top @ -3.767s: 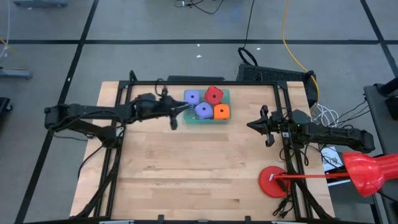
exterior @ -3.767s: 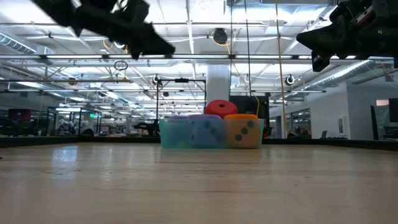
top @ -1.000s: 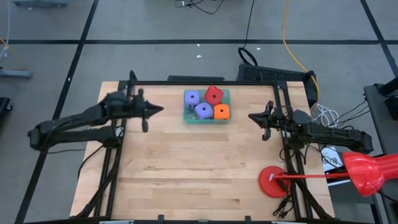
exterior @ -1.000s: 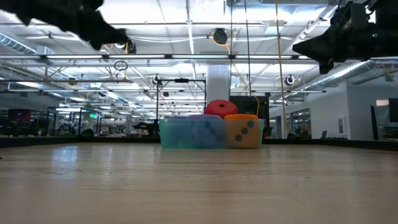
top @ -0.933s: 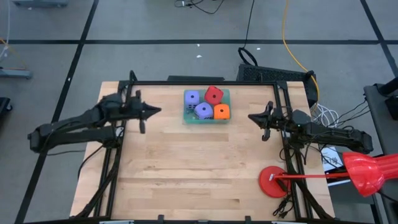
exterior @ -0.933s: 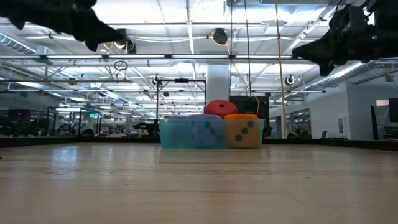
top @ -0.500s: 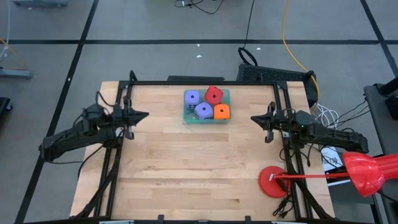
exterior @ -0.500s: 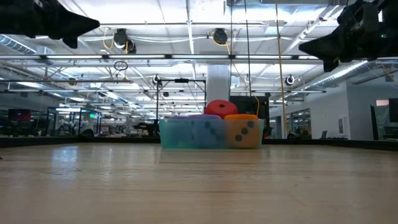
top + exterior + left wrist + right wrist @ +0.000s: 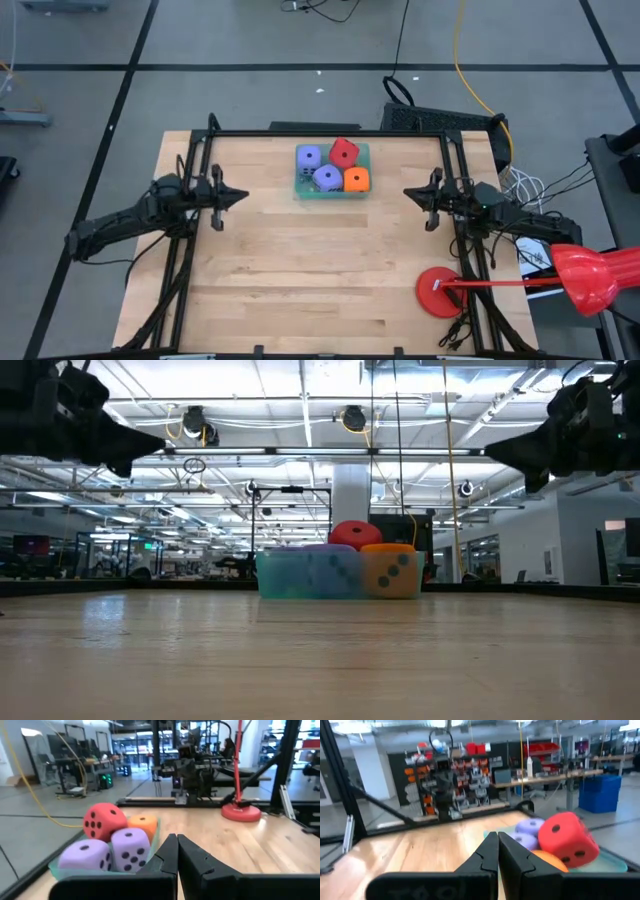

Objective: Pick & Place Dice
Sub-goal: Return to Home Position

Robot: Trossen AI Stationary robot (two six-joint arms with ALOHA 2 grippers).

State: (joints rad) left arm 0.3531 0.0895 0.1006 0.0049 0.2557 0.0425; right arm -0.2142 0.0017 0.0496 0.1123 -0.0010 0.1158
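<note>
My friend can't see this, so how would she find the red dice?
Find the wooden table, then the green basket at the middle of its far edge. Of the four dice inside, the red dice is the only red one, poking up above the orange dice and purple dice.

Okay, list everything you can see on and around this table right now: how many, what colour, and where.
Places as seen in the high view.
Table: one, light wood, beneath everything.
Basket: one, teal-green, upper middle of the table.
Purple dice: two, basket's left half.
Red die: one, basket's upper right, sitting highest.
Orange die: one, basket's lower right.
Red stand: one, round base near the table's lower right corner.
Left gripper: dark, shut, empty, table's left side.
Right gripper: dark, shut, empty, table's right side.
</note>
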